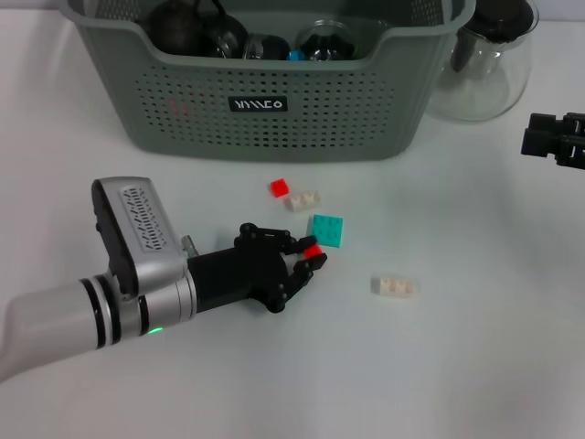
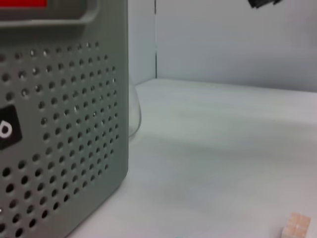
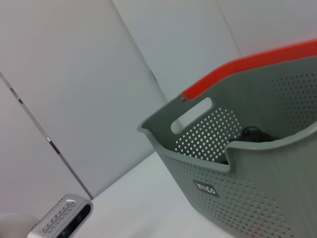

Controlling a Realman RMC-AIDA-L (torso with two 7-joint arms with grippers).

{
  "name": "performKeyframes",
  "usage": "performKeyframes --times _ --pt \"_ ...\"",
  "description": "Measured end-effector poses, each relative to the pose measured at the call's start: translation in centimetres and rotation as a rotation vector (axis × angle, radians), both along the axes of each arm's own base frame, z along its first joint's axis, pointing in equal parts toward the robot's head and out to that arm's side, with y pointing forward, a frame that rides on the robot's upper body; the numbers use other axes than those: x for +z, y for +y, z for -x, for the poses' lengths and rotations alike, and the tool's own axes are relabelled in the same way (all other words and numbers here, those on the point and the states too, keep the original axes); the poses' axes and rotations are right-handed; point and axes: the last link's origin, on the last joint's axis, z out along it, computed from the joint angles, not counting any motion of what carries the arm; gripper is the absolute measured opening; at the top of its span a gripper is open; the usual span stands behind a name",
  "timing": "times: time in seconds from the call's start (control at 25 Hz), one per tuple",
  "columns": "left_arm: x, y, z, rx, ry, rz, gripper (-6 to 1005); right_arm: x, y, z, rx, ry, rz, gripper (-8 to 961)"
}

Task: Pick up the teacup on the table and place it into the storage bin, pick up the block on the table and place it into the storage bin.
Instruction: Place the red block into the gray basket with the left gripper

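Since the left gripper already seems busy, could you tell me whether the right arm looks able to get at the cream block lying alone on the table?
Probably yes. The cream block lies alone on bare table, nothing over it, and the right gripper hangs beyond it near the glass pitcher. The left gripper is busy at a red block.

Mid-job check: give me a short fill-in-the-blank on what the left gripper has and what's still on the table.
1. The left gripper is shut on a small ____ block.
2. The flat teal block lies on the ____, not in the storage bin.
3. The glass pitcher stands beside the bin on the robot's ____ side.
4. The right gripper holds ____.

Missing words: red; table; right; nothing
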Motion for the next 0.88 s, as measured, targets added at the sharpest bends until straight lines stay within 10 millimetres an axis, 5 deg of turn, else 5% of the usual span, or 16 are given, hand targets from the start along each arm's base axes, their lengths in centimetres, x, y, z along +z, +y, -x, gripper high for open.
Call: performKeyframes --times 0.28,0.56,0.72,0.88 --pt "3.1 0.2 -0.8 -0.015 -0.157 0.015 194 0.1 0.0 0.0 0.0 -0.001 -0.001 507" --pt "13.8 1.7 -5.3 -0.134 -0.487 0.12 187 0.1 0.0 0.0 0.001 -0.003 -0.002 506" --pt "19.6 5.5 -10.0 -0.131 -0.477 0.157 191 0.0 0.1 0.1 0.006 -0.003 -0.003 506" --pt "21.5 12.0 -13.2 0.083 -0.297 0.12 194 -0.1 0.1 0.1 0.009 -0.002 0.0 507"
